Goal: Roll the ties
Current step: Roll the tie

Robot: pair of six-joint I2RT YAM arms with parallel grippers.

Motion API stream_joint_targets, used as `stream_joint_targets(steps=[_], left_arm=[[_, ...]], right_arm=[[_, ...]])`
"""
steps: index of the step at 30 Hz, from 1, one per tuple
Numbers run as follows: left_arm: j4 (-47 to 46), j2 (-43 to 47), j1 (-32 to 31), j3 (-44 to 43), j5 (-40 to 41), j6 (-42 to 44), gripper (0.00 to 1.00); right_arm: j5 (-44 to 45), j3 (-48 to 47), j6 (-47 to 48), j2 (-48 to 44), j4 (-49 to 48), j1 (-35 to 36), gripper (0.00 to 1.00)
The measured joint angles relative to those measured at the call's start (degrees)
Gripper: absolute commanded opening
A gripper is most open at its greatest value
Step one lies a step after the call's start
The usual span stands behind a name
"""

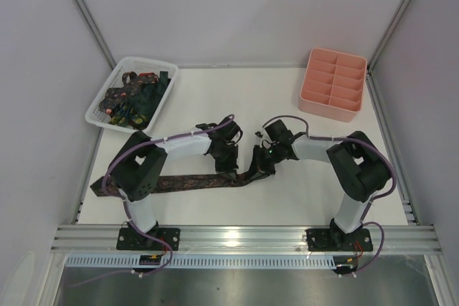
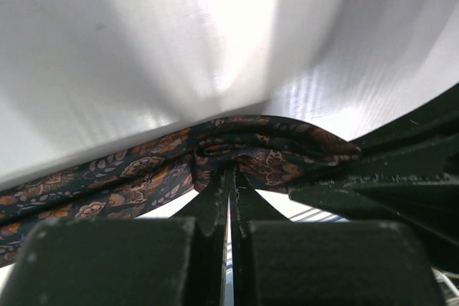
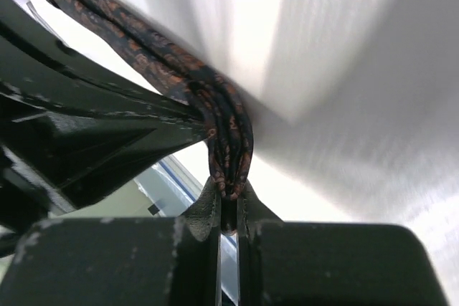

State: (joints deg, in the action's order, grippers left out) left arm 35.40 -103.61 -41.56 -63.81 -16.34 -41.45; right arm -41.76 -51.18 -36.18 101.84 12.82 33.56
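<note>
1. White tabletop (image 1: pixel 287 198) is carrying everything. Nearest the arm bases, the brown tie (image 1: pixel 179 183) is lying flat with its long axis running left to right and its pointed end poking out past the left arm.
2. Just beyond, the tie's right end is lifting off the surface and bunching into a fold where both hands are meeting.
3. Left hand (image 2: pixel 231 177) is pinching shut on the fabric at that fold. Right hand (image 3: pixel 229 206) is clamping shut on the doubled end, close beside it.
4. Free length is trailing leftward from both hands, so I judge the rolling must travel along that axis, under the left arm.
5. Farthest back, the white basket (image 1: pixel 97 109) is holding green ties (image 1: pixel 140 98) at the left rear, and the pink tray (image 1: pixel 331 109) is sitting at the right rear, well apart.
</note>
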Motion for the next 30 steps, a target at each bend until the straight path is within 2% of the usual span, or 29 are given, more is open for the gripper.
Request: stream_joint_targets(steps=[12, 20, 30], left_arm=[[0.8, -4.7, -4.1, -4.7, 1.1, -0.1, 0.0], [1.2, -5.1, -5.6, -5.4, 1.2, -0.1, 0.0], [1.2, -5.1, -5.6, -5.4, 1.2, -0.1, 0.01]], right_arm=[[2.6, 0.2, 0.0, -8.7, 10.2, -1.1, 0.0], [4.5, -0.1, 0.4, -8.2, 14.5, -0.3, 0.0], [8.1, -4.8, -0.5, -4.2, 20.0, 2.0, 0.0]])
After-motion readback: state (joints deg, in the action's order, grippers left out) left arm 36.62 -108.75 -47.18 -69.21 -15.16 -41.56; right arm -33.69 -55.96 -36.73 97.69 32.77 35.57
